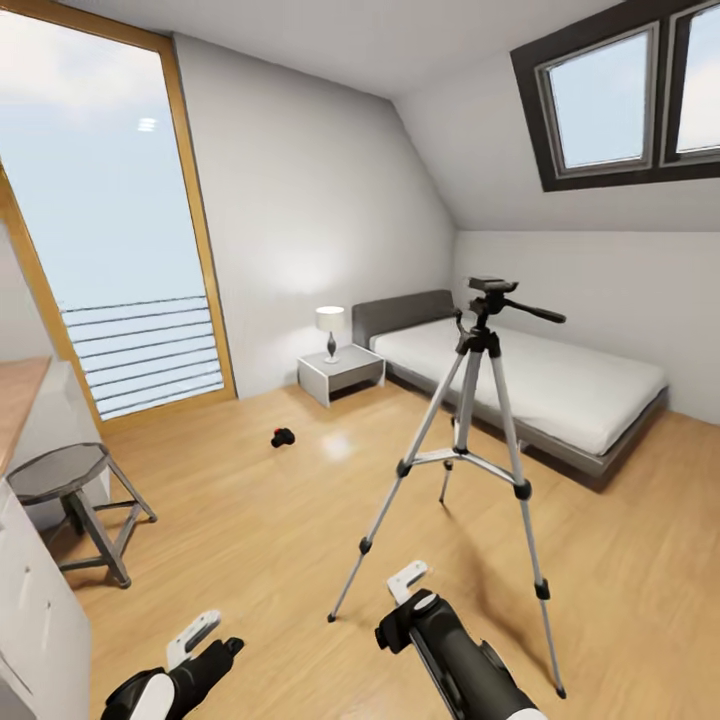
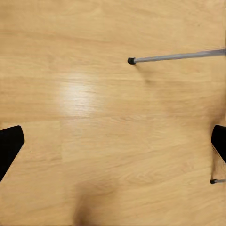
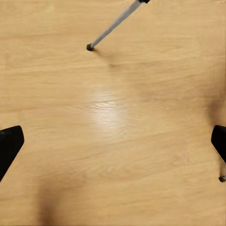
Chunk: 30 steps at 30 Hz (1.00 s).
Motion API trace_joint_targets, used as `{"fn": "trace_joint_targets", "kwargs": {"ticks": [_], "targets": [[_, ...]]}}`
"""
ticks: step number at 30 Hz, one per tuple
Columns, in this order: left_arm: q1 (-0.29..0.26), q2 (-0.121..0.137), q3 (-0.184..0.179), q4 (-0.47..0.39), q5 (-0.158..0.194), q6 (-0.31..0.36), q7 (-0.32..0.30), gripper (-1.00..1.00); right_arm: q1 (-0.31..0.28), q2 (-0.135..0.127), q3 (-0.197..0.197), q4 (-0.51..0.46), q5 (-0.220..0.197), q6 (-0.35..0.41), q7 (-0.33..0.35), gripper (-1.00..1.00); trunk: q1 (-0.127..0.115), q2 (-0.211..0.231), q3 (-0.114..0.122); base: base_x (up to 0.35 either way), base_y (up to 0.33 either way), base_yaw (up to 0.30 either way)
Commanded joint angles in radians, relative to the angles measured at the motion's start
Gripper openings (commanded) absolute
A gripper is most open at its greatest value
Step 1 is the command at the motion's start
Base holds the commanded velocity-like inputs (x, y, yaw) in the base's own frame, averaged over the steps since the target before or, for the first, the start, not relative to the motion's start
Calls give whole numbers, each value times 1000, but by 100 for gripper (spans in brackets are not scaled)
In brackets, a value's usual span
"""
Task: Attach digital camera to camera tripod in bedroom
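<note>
A white-walled attic bedroom (image 1: 330,200) with a low grey bed (image 1: 520,380) is showing. The tall silver three-legged camera tripod (image 1: 468,430) is standing near, centre-right, head plate bare. The small black digital camera (image 1: 283,437) is lying on the wooden floor, left of centre, ungrasped. Both pincers, left (image 1: 195,640) and right (image 1: 405,590), are hanging wide open, empty. Wrist views are showing tripod feet close up.

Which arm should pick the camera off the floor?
Left, probably. The digital camera lies on the floor left of the camera tripod, on the left gripper side; the right gripper would reach past a tripod leg. Both jaws are open and empty.
</note>
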Motion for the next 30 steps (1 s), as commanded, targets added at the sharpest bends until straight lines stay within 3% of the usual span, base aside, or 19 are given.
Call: {"fn": "trace_joint_targets", "kwargs": {"ticks": [1,9,23,30], "targets": [[-1,0,0,-1,11,3,8,100,0,0,0,-2,11,6,7,100,0,-1,-1,215,285,297],[3,0,0,-3,13,-15,7,100,1,0,27,-16,9,14,14,100,0,-1,-1,207,292,297],[4,0,-1,-4,14,-18,6,100,1,0,33,-20,8,16,15,100,0,-1,-1,181,300,297],[5,-1,-8,-11,11,-19,5,100,-1,0,34,-21,7,15,15,100,0,-1,-1,270,140,291]]}}
